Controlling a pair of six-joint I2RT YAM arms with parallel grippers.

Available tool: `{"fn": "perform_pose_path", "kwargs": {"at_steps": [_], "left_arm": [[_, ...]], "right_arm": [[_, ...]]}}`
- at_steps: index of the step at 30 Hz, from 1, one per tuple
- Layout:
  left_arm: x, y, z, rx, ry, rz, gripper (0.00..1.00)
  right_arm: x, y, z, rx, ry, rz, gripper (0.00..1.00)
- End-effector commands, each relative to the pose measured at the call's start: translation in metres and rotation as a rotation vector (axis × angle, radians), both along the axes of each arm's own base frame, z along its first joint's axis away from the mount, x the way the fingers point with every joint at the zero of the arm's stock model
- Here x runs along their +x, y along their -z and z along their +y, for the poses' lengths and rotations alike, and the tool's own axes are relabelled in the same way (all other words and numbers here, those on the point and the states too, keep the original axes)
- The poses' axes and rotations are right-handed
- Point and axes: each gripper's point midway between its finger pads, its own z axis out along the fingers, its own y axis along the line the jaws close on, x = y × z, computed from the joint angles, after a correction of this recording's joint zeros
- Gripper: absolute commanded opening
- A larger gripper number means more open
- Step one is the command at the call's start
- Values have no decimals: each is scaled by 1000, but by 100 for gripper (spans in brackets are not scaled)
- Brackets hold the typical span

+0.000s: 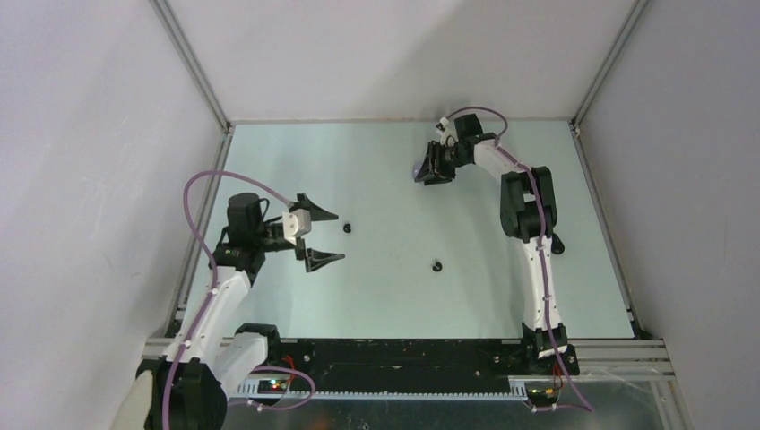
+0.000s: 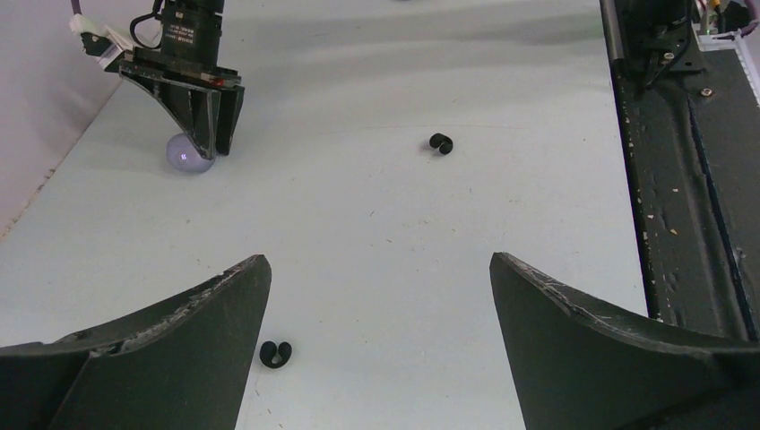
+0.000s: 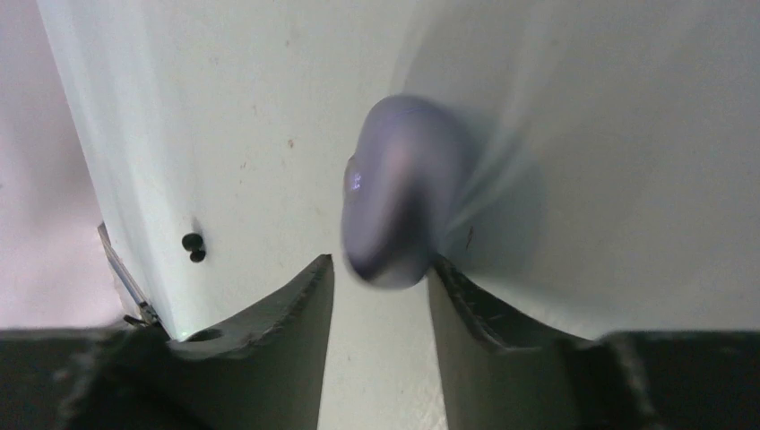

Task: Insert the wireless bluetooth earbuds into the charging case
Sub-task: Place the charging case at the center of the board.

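Observation:
The charging case [image 3: 403,188], a smooth lilac pebble, lies on the pale table [image 1: 376,305] at the far side, blurred in the right wrist view. My right gripper [image 3: 381,264] stands over it with the case's near end between the fingertips; the right finger touches it and a gap shows at the left finger. From the left wrist view the case [image 2: 185,154] peeks out beside that gripper [image 2: 208,134]. Two black earbuds [image 1: 347,228] [image 1: 437,266] lie mid-table. My left gripper [image 2: 376,269] hangs wide open, one earbud [image 2: 276,354] by its left finger, the other [image 2: 440,142] farther off.
A black rail [image 2: 681,179] runs along the table's near edge by the arm bases. White walls and aluminium frame posts [image 1: 193,63] enclose the table on three sides. A black earbud [image 3: 193,247] shows far off in the right wrist view.

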Motion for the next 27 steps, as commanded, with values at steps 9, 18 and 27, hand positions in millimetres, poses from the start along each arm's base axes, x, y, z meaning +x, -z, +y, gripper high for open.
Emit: {"fn": "perform_pose_path", "kwargs": {"at_steps": [9, 18, 27], "left_arm": [[-1, -13, 1, 3, 9, -83, 99], [-6, -22, 3, 13, -7, -137, 99], [-4, -52, 10, 79, -43, -202, 99]], "right_arm": [[-39, -55, -70, -371, -43, -152, 99], [-109, -188, -163, -625, 84, -601, 99], [-203, -151, -317, -769, 237, -389, 99]]}}
